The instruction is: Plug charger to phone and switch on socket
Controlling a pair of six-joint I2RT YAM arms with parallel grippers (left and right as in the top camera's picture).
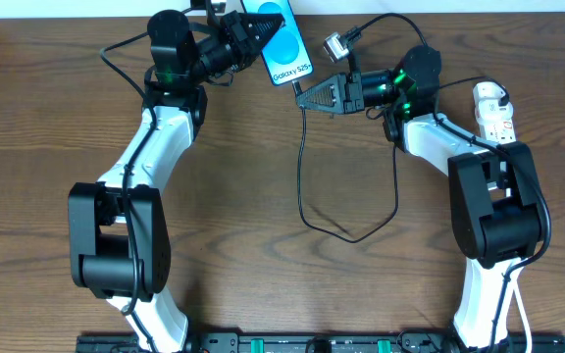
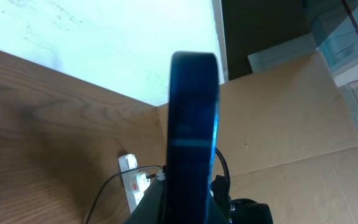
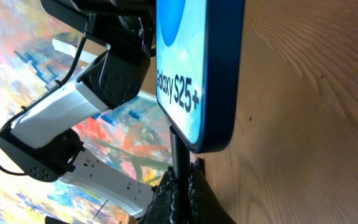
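Observation:
My left gripper (image 1: 259,35) is shut on the phone (image 1: 288,43) and holds it off the table at the far middle, blue screen up, "Galaxy S25+" end towards the right arm. In the left wrist view the phone (image 2: 194,124) shows edge-on between the jaws (image 2: 185,211). My right gripper (image 1: 300,98) is shut on the charger's plug tip (image 3: 178,152), just below the phone's bottom edge (image 3: 197,74). The tip reaches that edge; I cannot tell if it is seated. The black cable (image 1: 302,167) loops over the table to the white socket (image 1: 491,108) at the far right.
The socket also shows in the left wrist view (image 2: 135,182) with a black plug in it. A white wall edge (image 1: 439,8) runs along the table's far side. Both arm bases stand at the near edge.

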